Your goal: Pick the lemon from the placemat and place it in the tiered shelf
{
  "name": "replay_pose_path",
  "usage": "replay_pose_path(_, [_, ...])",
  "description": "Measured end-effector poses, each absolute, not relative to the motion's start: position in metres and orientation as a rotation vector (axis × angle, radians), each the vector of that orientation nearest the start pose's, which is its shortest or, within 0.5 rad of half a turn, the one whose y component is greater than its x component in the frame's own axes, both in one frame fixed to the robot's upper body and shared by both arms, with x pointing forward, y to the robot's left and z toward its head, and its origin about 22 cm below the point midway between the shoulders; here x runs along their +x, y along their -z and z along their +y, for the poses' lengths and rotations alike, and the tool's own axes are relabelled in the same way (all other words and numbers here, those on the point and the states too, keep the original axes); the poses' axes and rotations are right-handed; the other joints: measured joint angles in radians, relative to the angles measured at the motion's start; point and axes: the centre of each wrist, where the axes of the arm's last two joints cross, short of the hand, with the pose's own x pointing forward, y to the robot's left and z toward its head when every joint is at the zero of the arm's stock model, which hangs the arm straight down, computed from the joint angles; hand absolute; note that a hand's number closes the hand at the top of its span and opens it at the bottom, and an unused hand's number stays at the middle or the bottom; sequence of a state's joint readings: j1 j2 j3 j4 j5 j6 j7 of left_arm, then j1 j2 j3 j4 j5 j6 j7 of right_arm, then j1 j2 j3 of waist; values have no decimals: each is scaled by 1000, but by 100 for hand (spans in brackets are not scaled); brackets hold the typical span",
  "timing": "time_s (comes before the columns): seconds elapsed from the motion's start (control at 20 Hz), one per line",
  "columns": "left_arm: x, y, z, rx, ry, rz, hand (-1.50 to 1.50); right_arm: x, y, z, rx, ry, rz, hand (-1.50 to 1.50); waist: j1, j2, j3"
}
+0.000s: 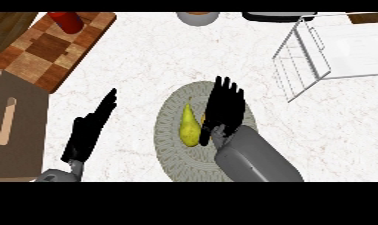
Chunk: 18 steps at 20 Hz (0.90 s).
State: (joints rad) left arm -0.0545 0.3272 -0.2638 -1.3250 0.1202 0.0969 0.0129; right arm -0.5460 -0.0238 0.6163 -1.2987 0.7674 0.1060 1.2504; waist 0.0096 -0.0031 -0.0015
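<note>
Right hand (223,105) flat over the placemat (171,154), fingers straight, holding nothing.
Yellow pear-shaped fruit (189,127) just left of its palm — left hand (90,129) open, well apart.

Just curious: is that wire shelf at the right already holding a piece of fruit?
No. The wire shelf shows only bare wire, and the yellow fruit lies on the round placemat.
</note>
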Motion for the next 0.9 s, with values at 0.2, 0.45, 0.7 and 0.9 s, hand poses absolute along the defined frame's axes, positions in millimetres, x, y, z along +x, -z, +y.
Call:
replay_pose_path(0.2, [243,37,263,106,288,-1316,0,289,-47,-45,-935,-949,-721,-150,-4,-1,0])
replay_pose_path(0.45, [241,37,264,109,285,-1313,0,286,-38,-47,-941,-958,-694,-150,-4,0,1])
replay_pose_path(0.7, [240,39,268,106,290,-1323,0,287,-36,-48,-941,-963,-678,-150,-3,1,1])
replay_pose_path(0.9, [242,36,266,115,291,-1318,0,287,-31,-48,-945,-975,-663,-150,-3,1,1])
